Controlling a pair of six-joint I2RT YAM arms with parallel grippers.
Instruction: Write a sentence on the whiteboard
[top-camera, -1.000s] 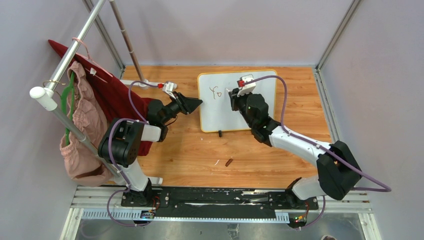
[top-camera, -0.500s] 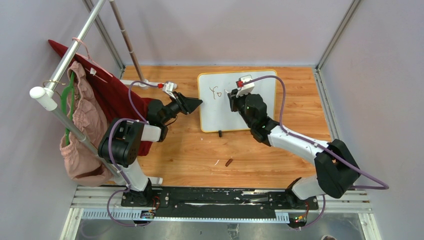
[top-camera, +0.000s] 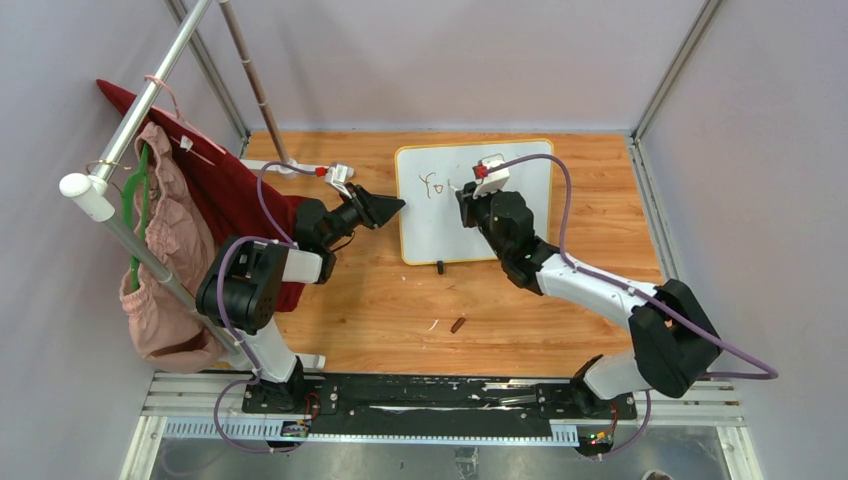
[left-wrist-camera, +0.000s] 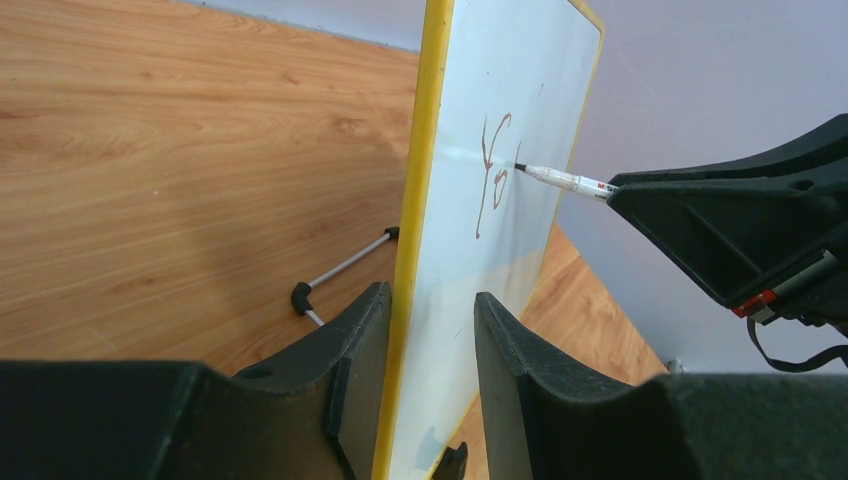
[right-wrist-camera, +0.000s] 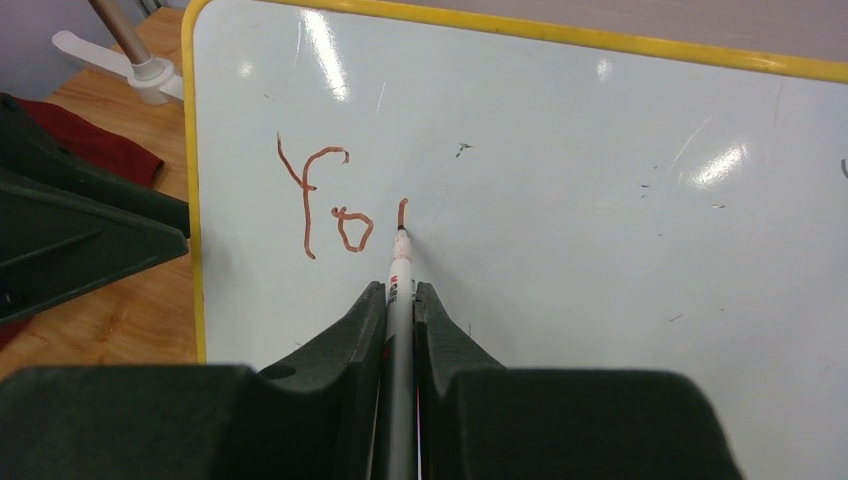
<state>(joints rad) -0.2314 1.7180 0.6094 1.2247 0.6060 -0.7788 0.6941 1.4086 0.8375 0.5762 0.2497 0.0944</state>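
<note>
The whiteboard (top-camera: 430, 232) stands tilted at the back middle of the table. The sentence (right-wrist-camera: 325, 205) reads "Yo" plus a short reddish-brown stroke, and it also shows in the top view (top-camera: 432, 184) and the left wrist view (left-wrist-camera: 490, 180). My right gripper (right-wrist-camera: 400, 290) is shut on a white marker (right-wrist-camera: 400, 268) whose tip touches the board at the foot of that stroke. From above, the right gripper (top-camera: 463, 192) sits over the board's upper middle. My left gripper (left-wrist-camera: 432, 310) grips the board's yellow left rim (left-wrist-camera: 418, 200), one finger on each side, seen from above at the left edge (top-camera: 397, 207).
A brown marker cap (top-camera: 457, 324) and a white scrap (top-camera: 433, 324) lie on the wood in front of the board. A black clip foot (top-camera: 439, 266) sticks out at the board's near edge. A clothes rack with red cloth (top-camera: 235, 190) and a pink garment (top-camera: 160, 250) fills the left side.
My right gripper has shifted slightly with the marker, and a short new stroke stands after "Yo". The left arm and the board have not moved.
</note>
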